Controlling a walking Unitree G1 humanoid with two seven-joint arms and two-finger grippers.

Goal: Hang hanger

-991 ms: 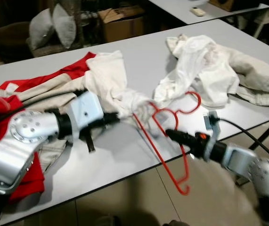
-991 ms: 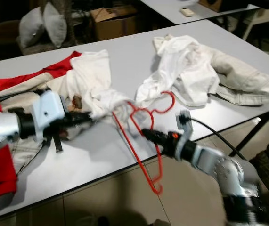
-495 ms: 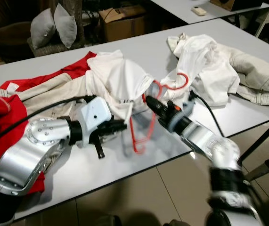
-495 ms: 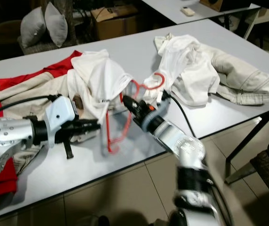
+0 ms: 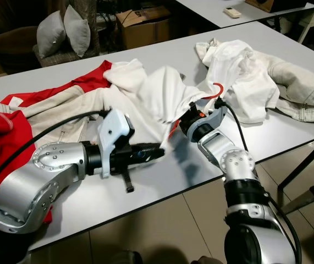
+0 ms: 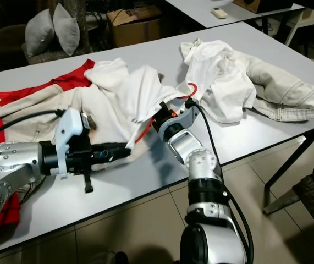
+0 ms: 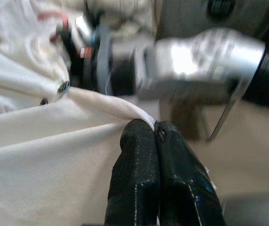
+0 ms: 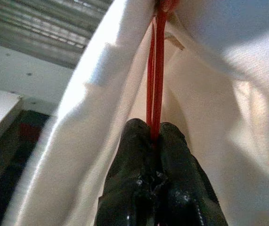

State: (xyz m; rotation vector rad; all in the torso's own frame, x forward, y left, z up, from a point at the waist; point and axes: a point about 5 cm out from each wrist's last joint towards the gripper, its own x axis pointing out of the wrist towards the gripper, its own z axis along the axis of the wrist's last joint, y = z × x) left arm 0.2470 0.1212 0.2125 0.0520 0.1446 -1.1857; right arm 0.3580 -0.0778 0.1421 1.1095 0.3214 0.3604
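Now, from the head, the red hanger [image 5: 210,91] is seen buried in the white shirt [image 5: 162,96] mid-table. At the left wrist, the left gripper [image 7: 155,141] is clamped on soft, floppy hem. At the right wrist, the right gripper [image 8: 155,136] is pinched on thin, stiff wire, best gripped there.

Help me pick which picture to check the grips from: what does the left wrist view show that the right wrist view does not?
Left wrist view alone: the left gripper shut on a fold of the white shirt, the shirt's snap buttons, and the right arm's silver wrist beyond it.

Right wrist view alone: the right gripper shut on the red hanger, whose wires run up inside the shirt.

Both: a shut gripper, white shirt fabric and some red of the hanger.
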